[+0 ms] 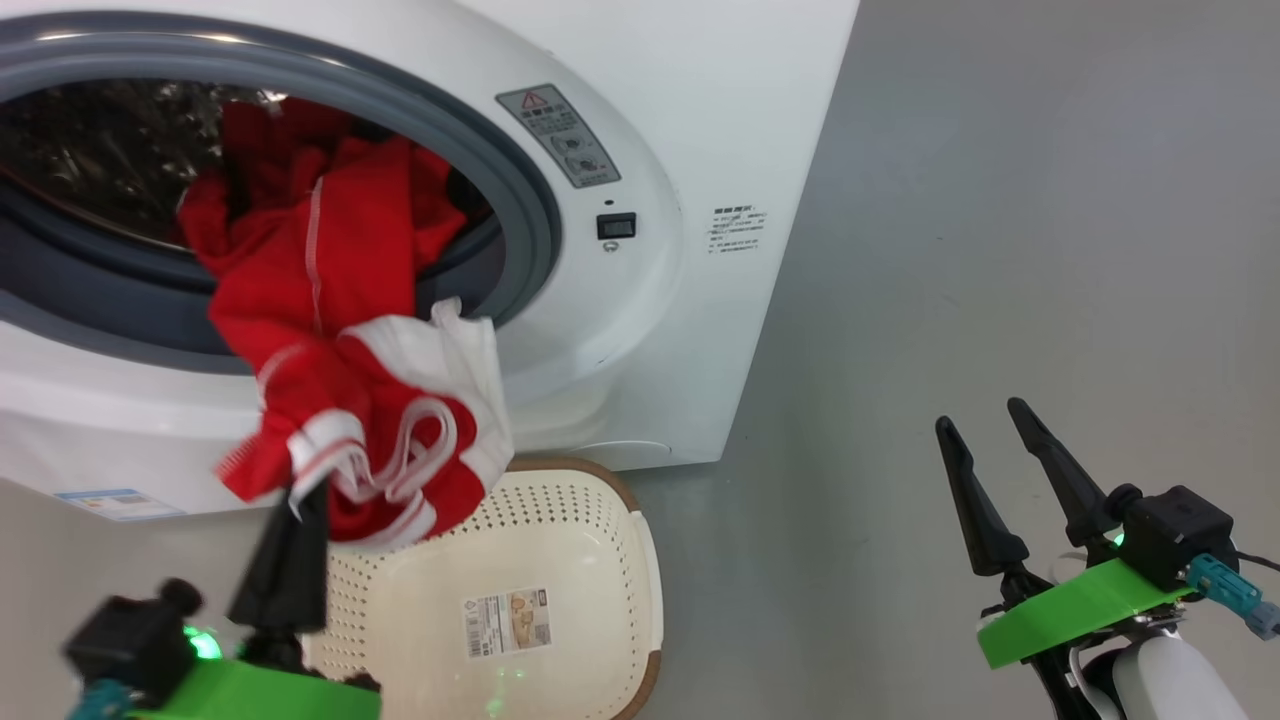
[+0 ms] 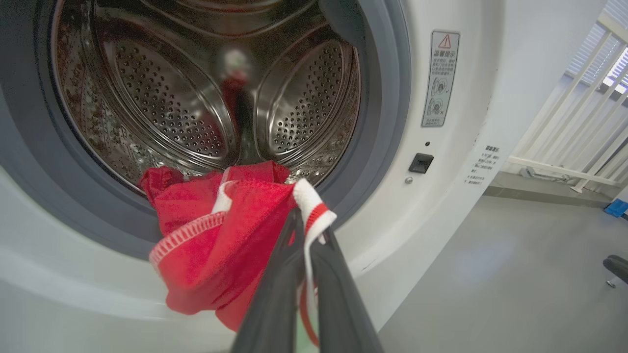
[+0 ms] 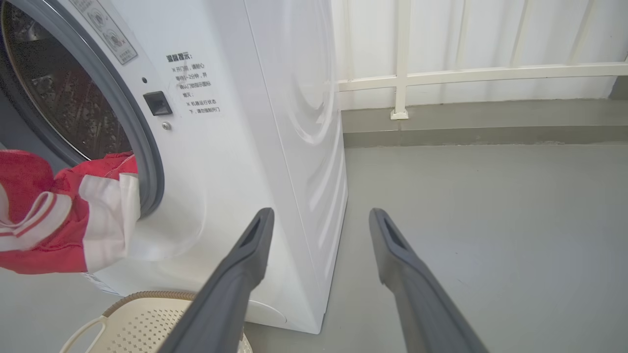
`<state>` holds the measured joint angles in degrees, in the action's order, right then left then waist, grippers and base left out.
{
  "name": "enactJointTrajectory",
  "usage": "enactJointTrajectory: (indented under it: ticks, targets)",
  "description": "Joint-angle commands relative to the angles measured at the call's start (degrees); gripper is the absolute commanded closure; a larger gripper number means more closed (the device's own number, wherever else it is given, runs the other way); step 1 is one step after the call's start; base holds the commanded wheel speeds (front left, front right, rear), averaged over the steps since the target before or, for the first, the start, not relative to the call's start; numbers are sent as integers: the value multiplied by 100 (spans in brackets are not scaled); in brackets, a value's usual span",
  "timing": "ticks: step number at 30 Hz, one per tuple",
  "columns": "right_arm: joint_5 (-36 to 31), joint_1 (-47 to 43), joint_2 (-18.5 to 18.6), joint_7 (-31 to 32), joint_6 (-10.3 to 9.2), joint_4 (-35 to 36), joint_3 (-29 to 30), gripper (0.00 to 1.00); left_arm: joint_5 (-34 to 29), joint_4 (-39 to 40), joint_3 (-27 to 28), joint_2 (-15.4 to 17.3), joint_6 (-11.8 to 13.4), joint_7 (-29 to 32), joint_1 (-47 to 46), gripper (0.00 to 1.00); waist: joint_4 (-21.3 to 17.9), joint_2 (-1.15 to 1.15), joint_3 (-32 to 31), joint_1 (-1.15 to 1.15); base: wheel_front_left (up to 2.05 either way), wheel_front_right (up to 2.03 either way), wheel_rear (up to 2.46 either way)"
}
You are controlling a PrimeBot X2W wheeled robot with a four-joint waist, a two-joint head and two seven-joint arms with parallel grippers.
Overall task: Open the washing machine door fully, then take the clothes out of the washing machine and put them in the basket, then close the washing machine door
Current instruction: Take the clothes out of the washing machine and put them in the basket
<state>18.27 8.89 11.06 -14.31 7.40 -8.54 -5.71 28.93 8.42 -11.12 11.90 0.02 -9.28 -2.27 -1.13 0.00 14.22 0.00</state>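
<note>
- Left gripper: two long dark fingers clamped shut on the white-striped trim of the bright red soft clothes.
- Clothes: the bundle hangs out over the grey rubber ring of the big white front-loading washing machine. Upper end is in the perforated steel drum, lower end is at the left fingertips.
- Long axis runs from the drum mouth down and out to the left gripper.
- Small cream-white perforated plastic basket: on the floor against the machine front, just below the hanging bundle and just right of the left gripper.
- Judgement: next is pull clear, then shift right and down over the basket.
- Right gripper: jaws spread wide, empty, well apart to the right. Left arm is nearer.
</note>
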Motion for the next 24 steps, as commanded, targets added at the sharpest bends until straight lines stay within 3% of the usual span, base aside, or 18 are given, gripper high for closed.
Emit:
enactJointTrajectory:
  ticks: [1,14,21,24]
  targets:
    - [19,113,30,-69,9,137,-153,0,42,-60,149,47,-73,-90,-30,100,-35,0,31,0,0,0,0]
    - [8,194,-22,-69,9,147,-211,0,-250,-3419,-569,-266,-599,-505,-731,100,-224,0,256,0,0,0,0]
    - [0,249,-14,-69,9,156,-194,0,-289,-4921,-950,-483,-728,-564,-1265,100,-242,0,384,0,0,0,0]
    - [-10,299,-17,-69,9,155,-239,0,-268,-5687,-1412,-574,-746,-569,-1573,100,-266,0,450,0,0,0,0]
